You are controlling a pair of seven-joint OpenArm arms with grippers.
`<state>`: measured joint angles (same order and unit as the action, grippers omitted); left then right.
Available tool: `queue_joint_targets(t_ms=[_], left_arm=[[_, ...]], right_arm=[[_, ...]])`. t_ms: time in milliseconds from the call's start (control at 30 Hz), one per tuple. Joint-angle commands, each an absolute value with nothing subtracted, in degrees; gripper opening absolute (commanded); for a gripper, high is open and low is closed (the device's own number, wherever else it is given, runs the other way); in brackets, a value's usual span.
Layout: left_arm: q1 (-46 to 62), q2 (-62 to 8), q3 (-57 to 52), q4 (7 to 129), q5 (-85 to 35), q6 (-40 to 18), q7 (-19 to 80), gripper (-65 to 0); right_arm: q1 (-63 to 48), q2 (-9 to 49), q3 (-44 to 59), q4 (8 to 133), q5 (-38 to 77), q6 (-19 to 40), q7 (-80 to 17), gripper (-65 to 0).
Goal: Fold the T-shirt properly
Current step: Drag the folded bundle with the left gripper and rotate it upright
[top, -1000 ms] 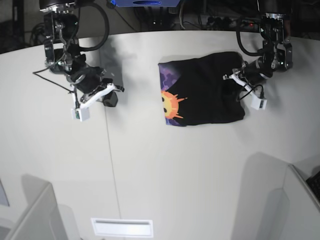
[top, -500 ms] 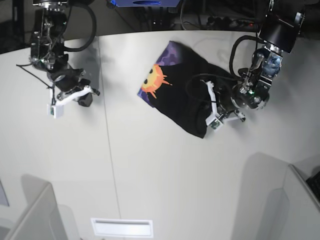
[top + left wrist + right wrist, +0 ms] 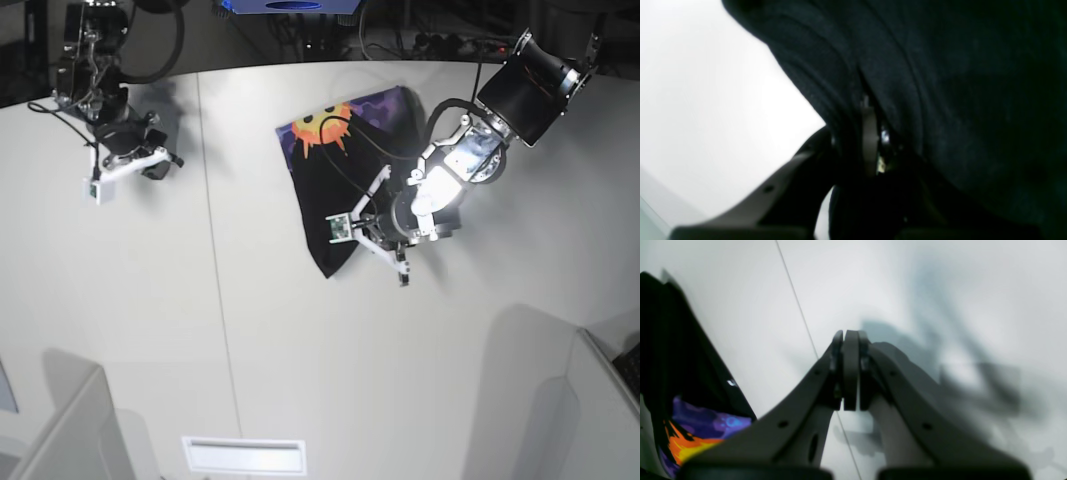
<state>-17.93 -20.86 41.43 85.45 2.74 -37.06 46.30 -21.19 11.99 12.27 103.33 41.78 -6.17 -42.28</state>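
Now we see the left gripper (image 3: 368, 238) reaching low across mid-table, pinching the T-shirt (image 3: 340, 170) w/ black cloth bunched round it; right gripper (image 3: 150, 165), far off, pressed together, holding nothing.

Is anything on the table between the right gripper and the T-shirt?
No. In the base view, only bare white table with a thin seam line separates the right gripper from the T-shirt. The right wrist view shows the same bare stretch.
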Motion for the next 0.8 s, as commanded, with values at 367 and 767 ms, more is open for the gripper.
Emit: queue_joint_targets(t_ms=[367, 767], left_arm=[[-21.5, -15.5, 50.3, 75.6, 6.3, -38.6, 34.7, -65.0], [-21.5, -11.8, 50.8, 75.5, 6.4, -38.6, 34.9, -65.0]], right_arm=[[-22.9, 12.3, 12.6, 106.7, 42.4, -6.0, -41.3, -65.0], [-23.2, 10.6, 18.4, 106.7, 42.6, -6.0, -41.7, -65.0]])
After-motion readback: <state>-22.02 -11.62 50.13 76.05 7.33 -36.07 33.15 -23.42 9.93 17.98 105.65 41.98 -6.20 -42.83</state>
